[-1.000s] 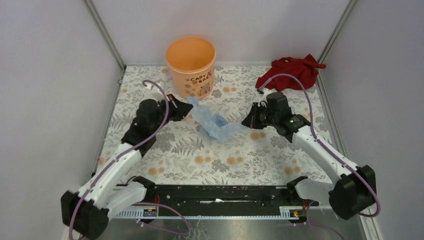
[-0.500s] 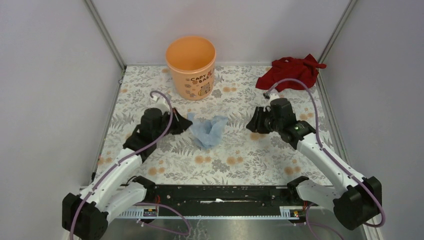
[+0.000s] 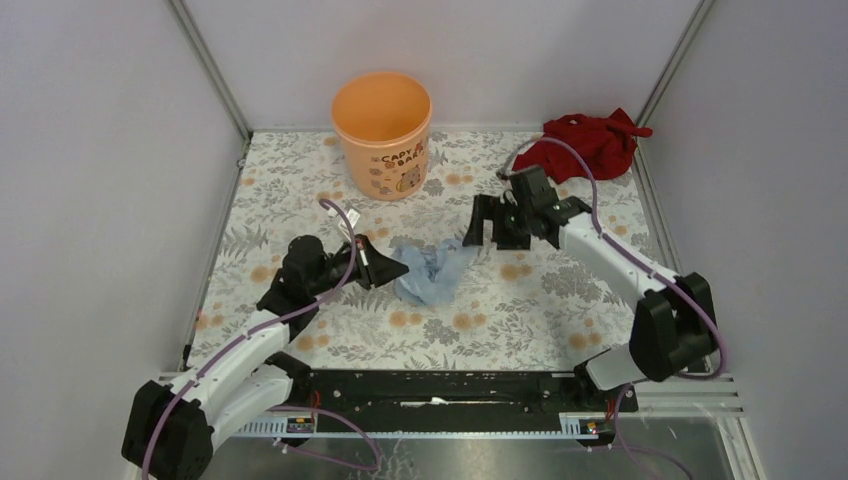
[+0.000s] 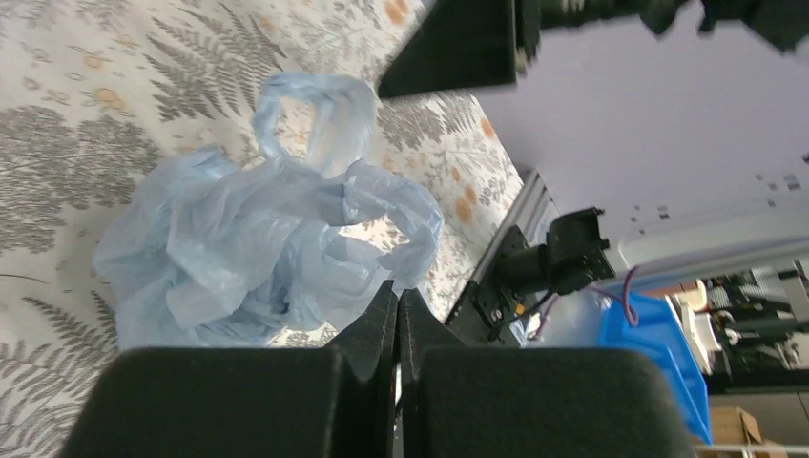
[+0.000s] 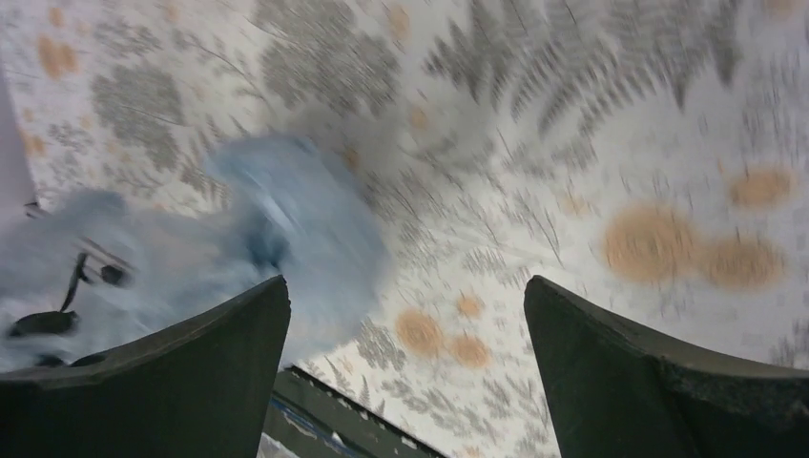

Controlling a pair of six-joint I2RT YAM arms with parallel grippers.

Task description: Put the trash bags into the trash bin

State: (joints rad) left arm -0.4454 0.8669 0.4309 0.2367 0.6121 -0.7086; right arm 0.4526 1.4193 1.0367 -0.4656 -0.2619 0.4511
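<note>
Overhead feed: soft, even light, and I see only faint shadows on the fern-printed white tabletop (image 3: 500, 320). Right wrist feed is motion-smeared; the thin pale blue plastic film bag (image 5: 296, 219) reads as haze. Left wrist feed is sharp, light glowing through the film.

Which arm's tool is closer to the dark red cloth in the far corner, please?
Right. The right tool sits open, a short way to the near left of the red cloth. The left tool is far across, pinching the blue bag.
</note>
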